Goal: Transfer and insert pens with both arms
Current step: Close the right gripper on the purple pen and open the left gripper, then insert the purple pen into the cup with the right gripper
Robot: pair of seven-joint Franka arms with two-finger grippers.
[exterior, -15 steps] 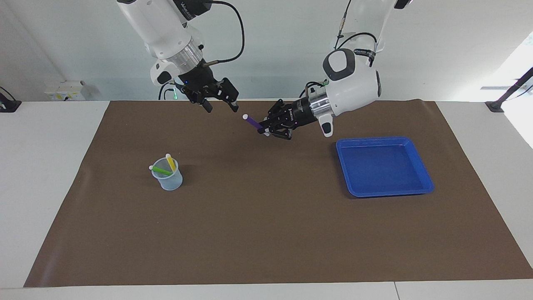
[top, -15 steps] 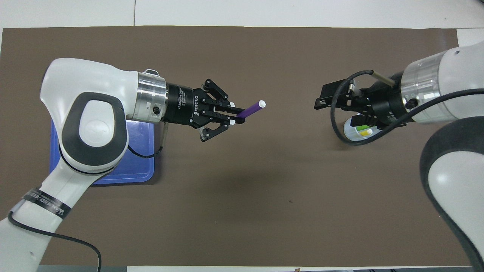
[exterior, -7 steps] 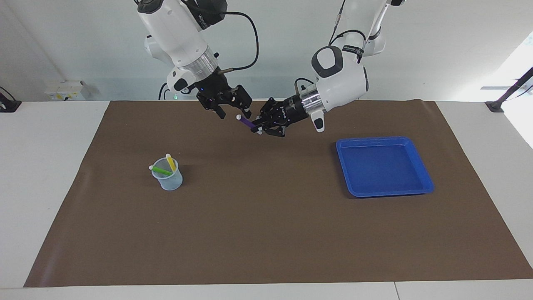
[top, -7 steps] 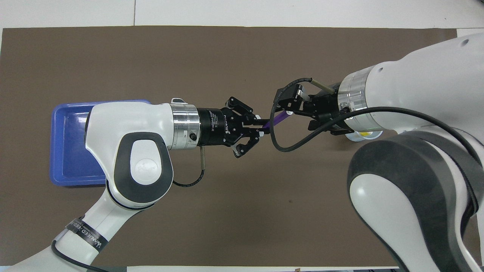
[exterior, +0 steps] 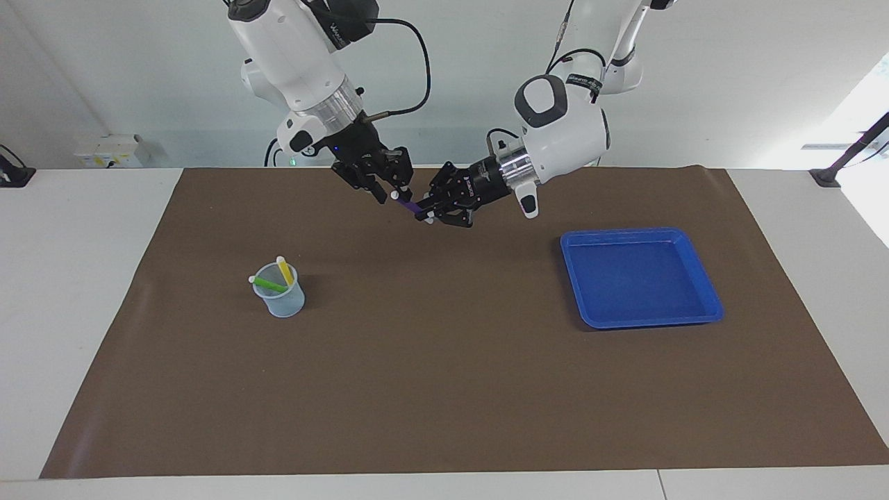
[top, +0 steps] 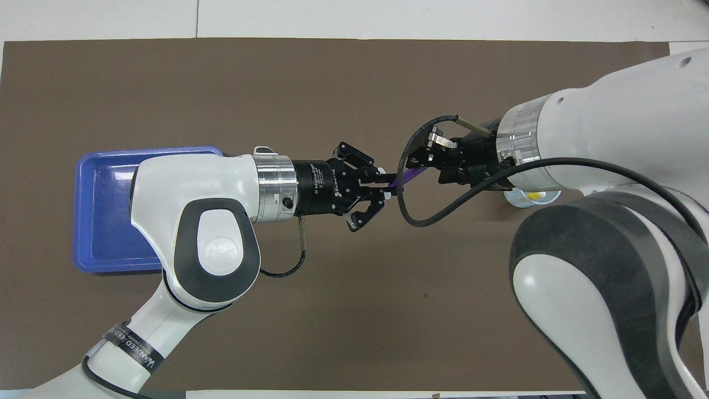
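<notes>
Two glossy white arms meet in mid-air over the brown mat (exterior: 444, 389). The black two-finger left gripper (exterior: 425, 210) is clamped on the lower end of a thin purple pen (exterior: 411, 206), held tilted above the mat's middle. The black two-finger right gripper (exterior: 393, 192) has its fingertips at the pen's pale upper end; whether they grip it cannot be told. Farther from the robots, toward the right arm's end, a translucent pale-blue cup (exterior: 280, 295) holds a yellow pen (exterior: 285, 271) and a green pen (exterior: 267, 283). Toward the left arm's end lies a shallow blue plastic tray (exterior: 642, 319).
</notes>
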